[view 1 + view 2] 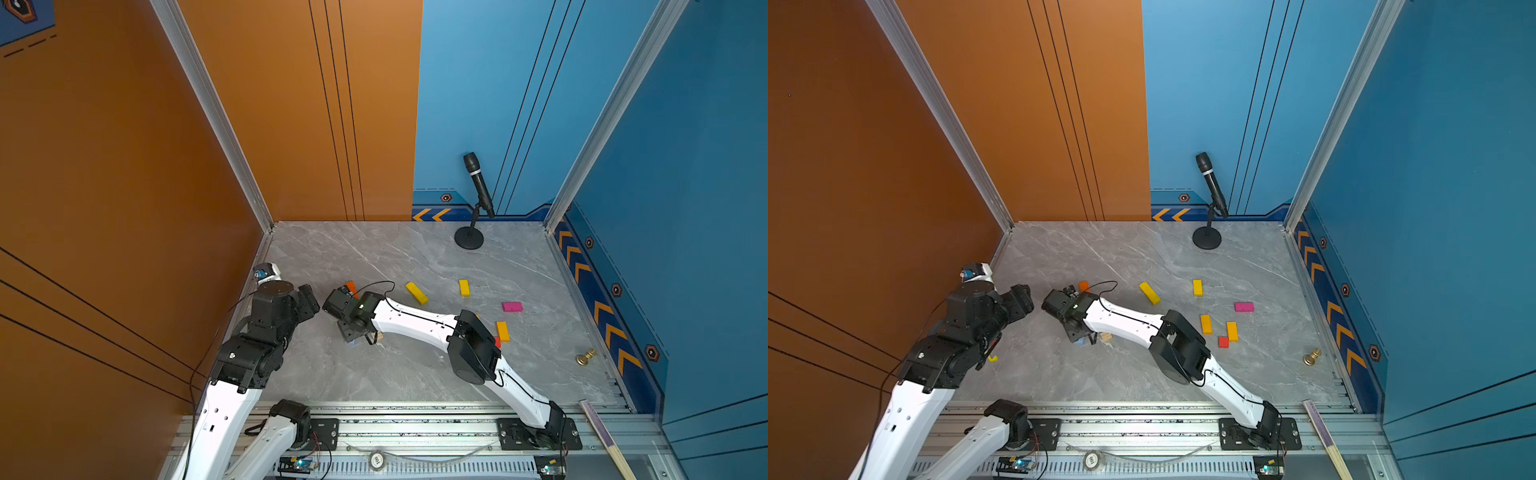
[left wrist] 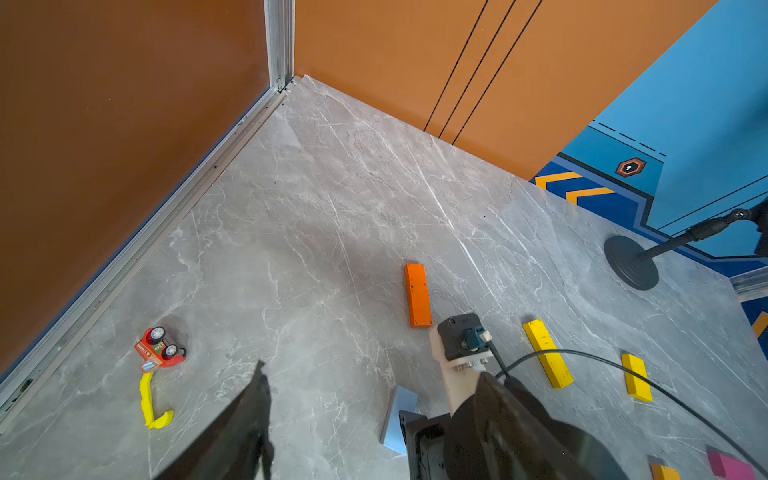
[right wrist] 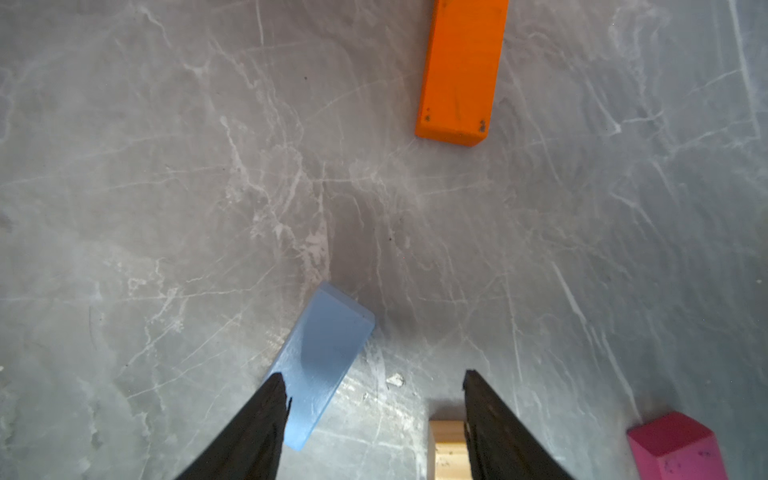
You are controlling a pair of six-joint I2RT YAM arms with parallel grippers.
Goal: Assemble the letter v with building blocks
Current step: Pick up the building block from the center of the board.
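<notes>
1. Both top views: right gripper (image 1: 362,338) points down, with the light blue block (image 1: 352,343) and plain wood block (image 1: 378,336) at its tips; left gripper (image 1: 309,300) hovers nearby.
2. Left wrist: left gripper spread wide and empty; orange block (image 2: 417,295) lies ahead.
3. Right wrist: jaws parted, clasping nothing; both blocks lie between the fingers (image 3: 249,428).

Light blue block (image 3: 322,357), near end behind a right gripper (image 3: 372,374) finger, plain wood block (image 3: 445,451) cut off at the view's edge, pink block (image 3: 675,446) and orange block (image 3: 461,70) cropped likewise, red cube (image 1: 497,342) mostly behind right arm (image 1: 415,324).
</notes>
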